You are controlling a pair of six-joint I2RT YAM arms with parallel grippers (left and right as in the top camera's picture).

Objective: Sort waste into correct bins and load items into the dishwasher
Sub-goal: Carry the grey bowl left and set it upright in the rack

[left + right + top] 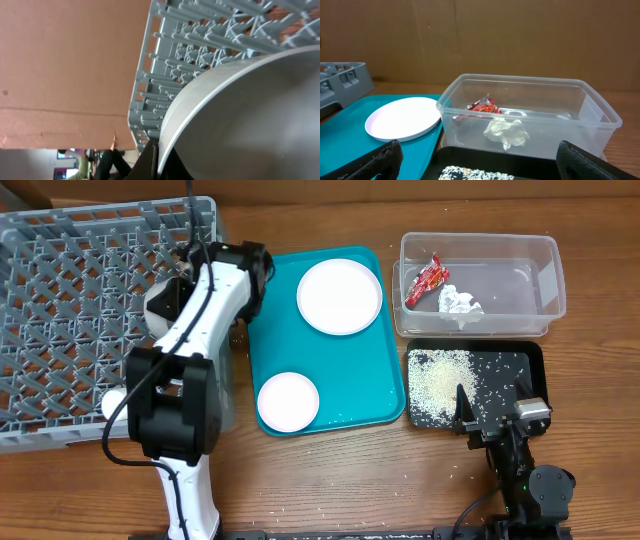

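The left gripper was clamped on the lip of the smooth round grey-green bowl, a dark finger on either side of the rim, and the bowl was tipped up on edge, filling the wrist view. Right behind it rose the large square grey plastic dish rack with its open lattice. From overhead the left arm stretched over the rack's right-hand part, and the bowl could be partly seen under it. So the rack lay directly beneath and ahead of the bowl, and the job looked like a short lowering and a release, minding that the rim settled between the grid bars rather than on top of them. The right gripper was nowhere near: it sat on the far side with jaws spread wide and empty, at the near edge of the shallow black tray dusted with loose white rice grains. Beyond that, the clear deep plastic tub held the red crinkled wrapper and the crumpled white tissue wad. Between the arms, the flat teal tray carried the round pale plate and a smaller pale round bowl, both waiting, both closer to the left arm.
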